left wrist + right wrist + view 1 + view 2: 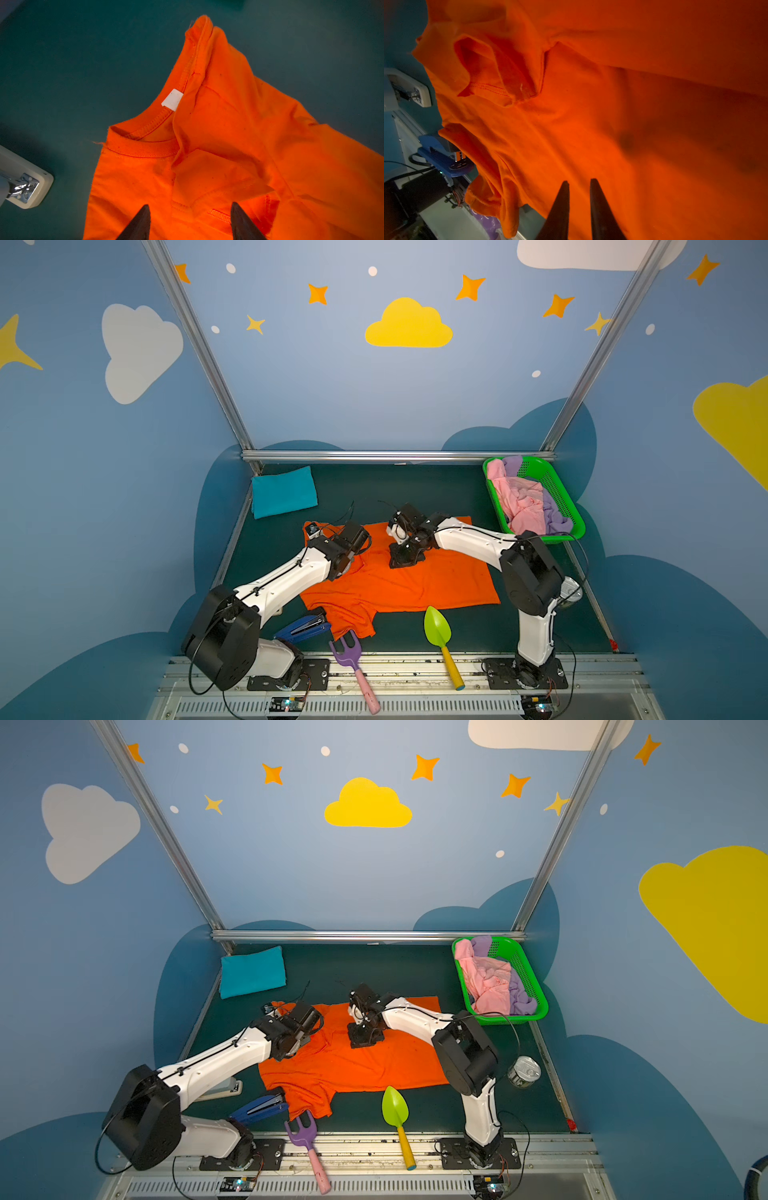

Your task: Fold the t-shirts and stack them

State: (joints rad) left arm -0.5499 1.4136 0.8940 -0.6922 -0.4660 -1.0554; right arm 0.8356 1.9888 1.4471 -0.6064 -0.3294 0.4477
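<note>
A bright orange t-shirt [415, 589] [365, 1069] lies spread across the middle of the dark green table, one sleeve trailing toward the front. My left gripper [190, 206] hovers open over folded cloth near its collar and white neck label [172, 99], holding nothing. Further right, my right gripper [579, 181] points down onto the shirt's body [591, 124], its jaws a narrow gap apart with no cloth pinched between them. A folded teal t-shirt [284, 491] rests at the back left. Crumpled pink [521, 499] and lilac [557, 518] t-shirts fill a basket.
The green mesh basket [557, 485] stands at the back right. Along the front edge lie a blue stapler [303, 628], a purple toy rake [349, 655] and a green toy shovel [438, 628]. A beige stapler [226, 1088] sits under the left arm, a tin can [524, 1071] behind the right arm.
</note>
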